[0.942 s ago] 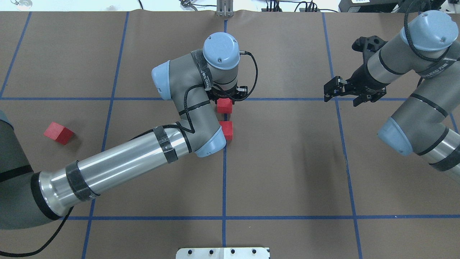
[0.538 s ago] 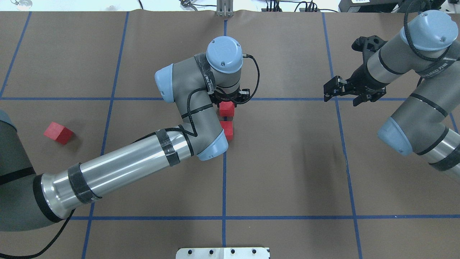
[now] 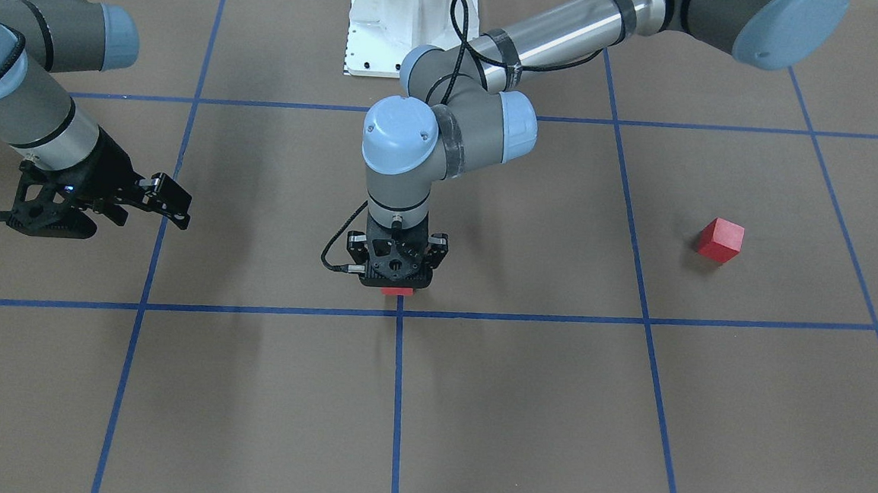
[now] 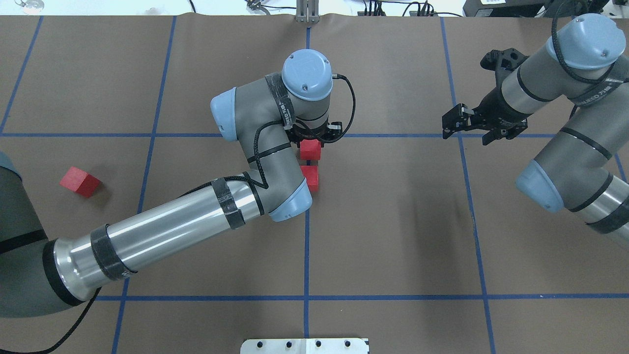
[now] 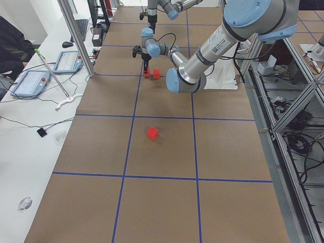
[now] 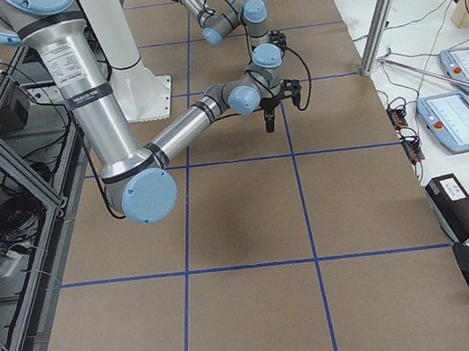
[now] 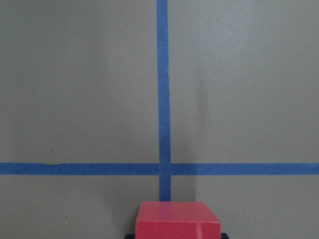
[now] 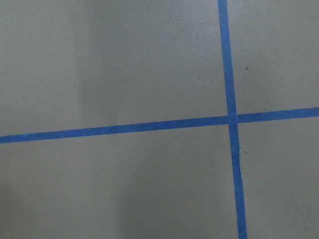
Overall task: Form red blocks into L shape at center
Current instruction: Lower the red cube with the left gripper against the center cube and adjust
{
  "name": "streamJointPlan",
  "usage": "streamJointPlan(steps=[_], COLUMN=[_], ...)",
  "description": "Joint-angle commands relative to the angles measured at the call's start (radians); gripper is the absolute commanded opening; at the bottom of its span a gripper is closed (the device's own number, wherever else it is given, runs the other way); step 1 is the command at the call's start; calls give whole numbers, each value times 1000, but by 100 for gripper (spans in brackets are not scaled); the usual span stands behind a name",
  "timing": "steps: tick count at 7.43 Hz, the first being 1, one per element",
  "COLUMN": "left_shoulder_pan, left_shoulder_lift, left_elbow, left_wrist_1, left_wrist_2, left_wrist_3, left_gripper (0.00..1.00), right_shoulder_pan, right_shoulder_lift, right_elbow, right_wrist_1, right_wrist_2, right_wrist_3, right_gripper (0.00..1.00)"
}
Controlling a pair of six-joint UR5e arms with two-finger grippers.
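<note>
My left gripper [image 4: 310, 141] points straight down, shut on a red block [image 4: 310, 150] just on the near side of the far horizontal blue line. In the left wrist view that block [image 7: 178, 222] fills the bottom centre, below a blue tape crossing. A second red block [image 4: 310, 177] rests on the middle vertical line a short gap nearer the robot, partly under the left elbow. The third red block [image 4: 80, 181] [image 3: 720, 239] lies alone far to the left. The center [image 4: 306, 216] holds the first two blocks. My right gripper [image 4: 469, 130] hovers open at the right, holding nothing.
The white robot base plate [image 4: 304, 345] sits at the near table edge. The left forearm [image 4: 167, 228] slants low across the left-middle squares. Beyond the far edge stand a desk with tablets [image 5: 30, 83] and an aluminium post [image 5: 76, 35].
The left gripper carried its red block slightly right and toward the second block, narrowing the gap, then held still. The right arm and the lone block have not moved.
</note>
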Motion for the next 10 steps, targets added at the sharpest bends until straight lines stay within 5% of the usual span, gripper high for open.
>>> streamJointPlan(steps=[1,10], left_shoulder_pan=[2,10], left_shoulder_lift=[10,38], left_elbow=[-7,-72], left_wrist_1=[3,45], left_wrist_2=[0,-8], left_wrist_3=[0,-2], left_gripper=[0,0], right_shoulder_pan=[0,0], right_shoulder_lift=[-1,-4], right_elbow=[-2,-3], right_wrist_1=[0,1], right_wrist_2=[-1,0], right_wrist_3=[0,-2], right_gripper=[99,99])
